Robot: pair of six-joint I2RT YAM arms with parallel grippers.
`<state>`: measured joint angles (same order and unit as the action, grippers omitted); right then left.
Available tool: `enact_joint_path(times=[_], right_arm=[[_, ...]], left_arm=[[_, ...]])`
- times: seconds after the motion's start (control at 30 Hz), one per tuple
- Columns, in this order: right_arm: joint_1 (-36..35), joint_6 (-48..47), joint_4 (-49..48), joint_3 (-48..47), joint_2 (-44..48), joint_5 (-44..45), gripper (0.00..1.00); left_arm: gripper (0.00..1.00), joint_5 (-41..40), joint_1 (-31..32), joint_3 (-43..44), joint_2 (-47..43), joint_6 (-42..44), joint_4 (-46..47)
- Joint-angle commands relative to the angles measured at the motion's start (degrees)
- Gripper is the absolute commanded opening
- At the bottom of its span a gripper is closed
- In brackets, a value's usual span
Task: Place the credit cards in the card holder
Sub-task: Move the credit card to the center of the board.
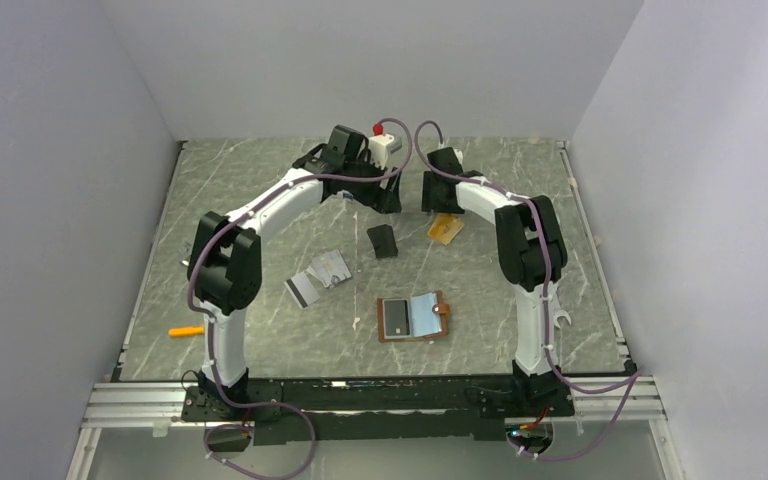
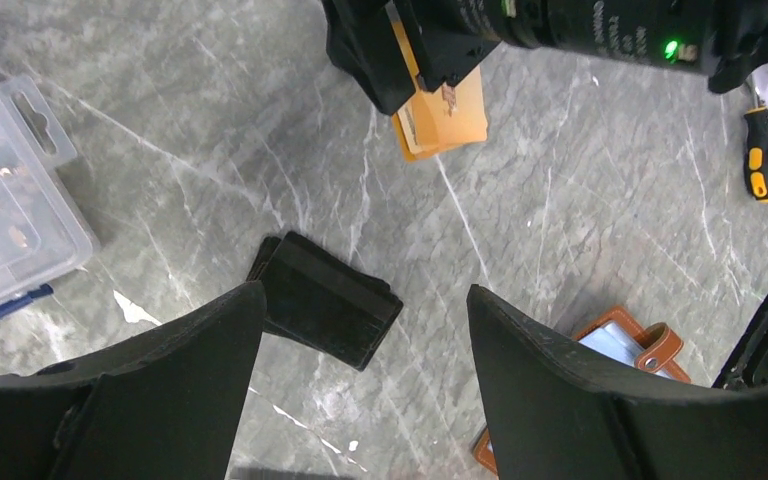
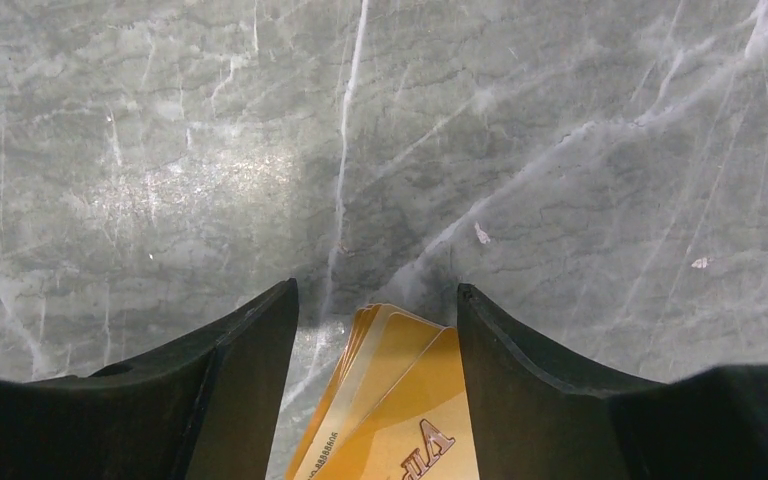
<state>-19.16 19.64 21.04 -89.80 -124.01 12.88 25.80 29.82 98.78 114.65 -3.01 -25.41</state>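
Thin, stiff, probably slick orange credit cards [image 3: 400, 400], fanned: pinch across both long edges; right gripper [image 3: 375, 290] astride them, grip unclear; left gripper [image 2: 365, 292] spread wide, empty.

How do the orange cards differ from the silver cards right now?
Colour: the orange cards are gold-orange, the silver cards grey, one showing a dark stripe. Place: the orange cards sit between the right fingers at the far side; the silver cards lie untouched left of the holder. Both are fanned stacks, neither in the holder yet.
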Motion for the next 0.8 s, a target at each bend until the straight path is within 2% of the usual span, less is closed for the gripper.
enact_joint_path(times=[0.0,0.17,0.47,0.77], right_arm=[[0.4,-0.8,2.5,2.7,1.0,1.7,0.61],[0.0,0.1,1.9,5.1,2.2,0.0,0.53],[-1.3,6.3,2.9,11.5,5.4,0.7,0.53],[-5.9,9.8,2.4,15.5,6.4,-0.3,0.50]], left_arm=[[0.79,1.5,-0.1,-1.9,-3.7,1.3,-0.9],[0.79,1.2,-0.2,-2.1,-4.3,1.8,-1.4],[0.78,1.3,-0.3,-3.1,-5.6,1.8,-1.2],[0.78,1.4,-0.3,-3.5,-5.9,1.9,-1.5]])
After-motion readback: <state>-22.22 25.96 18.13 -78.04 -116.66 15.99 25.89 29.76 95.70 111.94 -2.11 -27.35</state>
